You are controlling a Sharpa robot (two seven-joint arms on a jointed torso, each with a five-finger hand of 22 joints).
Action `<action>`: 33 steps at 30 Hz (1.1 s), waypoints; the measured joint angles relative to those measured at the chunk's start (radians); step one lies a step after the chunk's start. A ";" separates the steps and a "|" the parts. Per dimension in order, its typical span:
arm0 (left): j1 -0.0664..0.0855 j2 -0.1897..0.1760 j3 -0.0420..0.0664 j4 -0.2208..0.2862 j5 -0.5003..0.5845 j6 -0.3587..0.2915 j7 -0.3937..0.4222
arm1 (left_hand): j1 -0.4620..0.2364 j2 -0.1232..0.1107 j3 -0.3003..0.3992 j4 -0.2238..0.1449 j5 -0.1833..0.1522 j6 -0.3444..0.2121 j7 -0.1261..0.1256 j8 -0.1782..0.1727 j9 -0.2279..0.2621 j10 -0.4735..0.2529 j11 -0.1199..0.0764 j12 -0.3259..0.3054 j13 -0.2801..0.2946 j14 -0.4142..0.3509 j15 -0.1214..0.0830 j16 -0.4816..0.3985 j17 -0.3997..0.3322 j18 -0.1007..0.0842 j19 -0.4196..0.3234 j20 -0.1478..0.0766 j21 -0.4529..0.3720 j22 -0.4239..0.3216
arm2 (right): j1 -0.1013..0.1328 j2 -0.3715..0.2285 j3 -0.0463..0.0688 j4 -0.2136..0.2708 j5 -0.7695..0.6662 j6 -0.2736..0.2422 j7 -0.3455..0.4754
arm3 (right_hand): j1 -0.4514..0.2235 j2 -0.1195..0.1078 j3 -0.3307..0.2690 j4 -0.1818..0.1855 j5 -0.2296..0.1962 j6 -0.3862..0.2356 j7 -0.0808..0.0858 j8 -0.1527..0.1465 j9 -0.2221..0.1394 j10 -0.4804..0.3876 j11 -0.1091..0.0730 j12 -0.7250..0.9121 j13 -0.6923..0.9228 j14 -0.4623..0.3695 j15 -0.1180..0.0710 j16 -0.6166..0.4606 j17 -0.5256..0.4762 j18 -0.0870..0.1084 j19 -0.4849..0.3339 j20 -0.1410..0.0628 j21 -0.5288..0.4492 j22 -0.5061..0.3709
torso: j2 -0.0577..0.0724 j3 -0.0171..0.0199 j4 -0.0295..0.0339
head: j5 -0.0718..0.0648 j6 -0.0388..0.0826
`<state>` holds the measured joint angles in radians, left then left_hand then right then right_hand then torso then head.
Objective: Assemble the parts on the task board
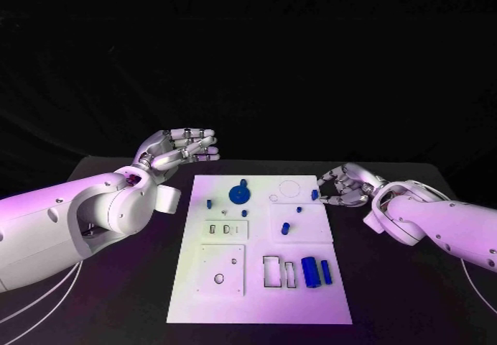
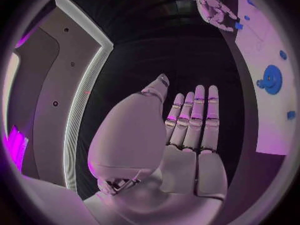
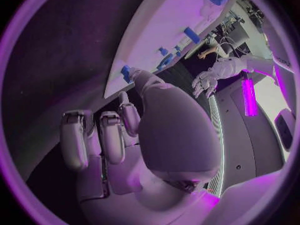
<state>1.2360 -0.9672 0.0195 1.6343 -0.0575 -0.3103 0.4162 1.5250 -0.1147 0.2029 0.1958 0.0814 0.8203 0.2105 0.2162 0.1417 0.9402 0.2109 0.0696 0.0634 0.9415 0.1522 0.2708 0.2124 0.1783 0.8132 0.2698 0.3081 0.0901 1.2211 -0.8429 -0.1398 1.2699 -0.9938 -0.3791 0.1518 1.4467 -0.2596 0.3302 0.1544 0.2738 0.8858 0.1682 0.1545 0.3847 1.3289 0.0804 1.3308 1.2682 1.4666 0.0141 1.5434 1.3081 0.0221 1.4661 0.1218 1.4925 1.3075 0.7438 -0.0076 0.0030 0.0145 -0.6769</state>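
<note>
Both hands hold nothing: the left robot hand (image 1: 178,149) hovers with fingers straight and apart, off the task board's (image 1: 311,295) far corner; the right robot hand (image 1: 347,185) has its fingers curled in at the board's edge, a small blue part (image 1: 314,193) just beside its fingertips. My worry: those curled fingers could knock that part away. Its wrist view shows the part (image 3: 126,73) close; the left wrist view shows the blue gear (image 2: 270,78) off to the right.
</note>
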 measured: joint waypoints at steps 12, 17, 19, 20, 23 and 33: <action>0.000 -0.001 0.000 0.000 0.000 0.002 0.000 | 0.000 0.000 0.003 -0.003 0.000 0.000 0.000 0.000 -0.001 0.000 0.000 0.000 0.000 0.000 0.000 -0.005 0.001 0.000 0.000 0.000 0.000 -0.002 | -0.003 0.031 0.000 -0.025 0.008 0.000 -0.006 | -0.011 0.011 0.025 0.000 0.001 0.013 0.001 0.004 0.000 0.011 0.004 0.015 0.013 0.000 0.000 0.000 0.000 0.000 0.000 0.000 0.008 0.000 | 0.000 0.0000 -0.0007 | 0.005 -0.007; 0.000 -0.002 0.000 0.000 0.000 0.002 0.000 | 0.000 0.000 0.003 -0.003 0.000 0.000 0.000 0.000 -0.001 0.000 0.000 0.000 0.000 0.000 0.000 -0.005 0.001 0.000 0.000 0.000 0.000 -0.002 | -0.004 0.034 0.000 -0.026 0.007 0.001 -0.010 | -0.015 0.015 0.044 -0.002 0.001 0.033 -0.008 0.016 0.001 0.019 -0.003 0.022 0.022 0.000 0.000 0.000 0.000 0.000 0.000 0.000 0.012 0.000 | 0.000 -0.0007 -0.0008 | 0.004 -0.009; 0.000 -0.002 0.000 0.000 0.000 0.002 0.000 | 0.000 0.000 0.003 -0.003 0.000 0.000 0.000 0.000 -0.001 0.000 0.000 0.000 0.000 0.000 0.000 -0.005 0.001 0.000 0.000 0.000 0.000 -0.002 | -0.004 0.035 0.000 -0.025 0.006 0.002 -0.012 | -0.015 0.015 0.051 -0.004 0.001 0.043 -0.008 0.022 0.001 0.022 -0.007 0.022 0.026 0.000 0.000 0.000 0.000 0.000 0.000 0.000 0.012 0.000 | 0.000 -0.0006 -0.0008 | 0.004 -0.009; 0.000 -0.002 0.000 0.000 0.000 0.002 0.000 | 0.000 0.000 0.003 -0.003 0.000 0.000 0.000 0.000 -0.001 0.000 0.000 0.000 0.000 0.000 0.000 -0.005 0.001 0.000 0.000 0.000 0.000 -0.002 | -0.004 0.035 0.000 -0.025 0.005 0.003 -0.013 | -0.015 0.015 0.051 -0.004 0.001 0.043 -0.008 0.023 0.002 0.022 -0.007 0.024 0.026 0.000 0.000 0.000 0.000 0.000 0.000 0.000 0.012 0.000 | 0.000 -0.0006 -0.0008 | 0.004 -0.009; 0.000 -0.003 0.000 0.000 0.000 0.002 0.000 | 0.000 0.000 0.003 -0.003 0.000 0.000 0.000 0.000 -0.001 0.000 0.000 0.000 0.000 0.000 0.000 -0.005 0.001 0.000 0.000 0.000 0.000 -0.002 | -0.004 0.036 0.000 -0.024 0.003 0.005 -0.015 | -0.015 0.015 0.057 -0.005 0.001 0.047 -0.011 0.023 0.002 0.028 -0.007 0.026 0.029 -0.003 -0.004 0.000 0.000 0.000 -0.001 -0.003 0.012 0.000 | 0.000 -0.0007 -0.0007 | 0.004 -0.010; 0.000 -0.004 0.000 0.000 0.000 0.002 0.000 | 0.000 0.000 0.003 -0.003 0.000 0.000 0.000 0.000 -0.001 0.000 0.000 0.000 0.000 0.000 0.000 -0.005 0.001 0.000 0.000 0.000 0.000 -0.002 | -0.004 0.042 0.000 -0.025 -0.008 0.013 -0.024 | -0.023 0.023 0.075 -0.013 0.001 0.069 -0.018 0.040 0.006 0.034 -0.013 0.034 0.035 0.000 -0.007 0.004 0.000 0.000 0.000 -0.008 0.018 0.000 | 0.000 -0.0007 -0.0007 | 0.005 -0.012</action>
<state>1.2358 -0.9712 0.0195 1.6344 -0.0575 -0.3078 0.4158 1.5250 -0.1147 0.2057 0.1930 0.0814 0.8203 0.2106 0.2162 0.1408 0.9402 0.2108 0.0696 0.0633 0.9416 0.1522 0.2660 0.2135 0.1782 0.8132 0.2698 0.3082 0.0886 1.2167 -0.8012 -0.1399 1.2448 -1.0023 -0.3658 0.1278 1.4238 -0.2367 0.4053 0.1411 0.2750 0.9545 0.1498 0.1940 0.3902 1.3633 0.0678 1.3646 1.3030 1.4668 0.0068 1.5474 1.3077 0.0222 1.4662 0.1142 1.5104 1.3073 0.7437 -0.0082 0.0023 0.0191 -0.6885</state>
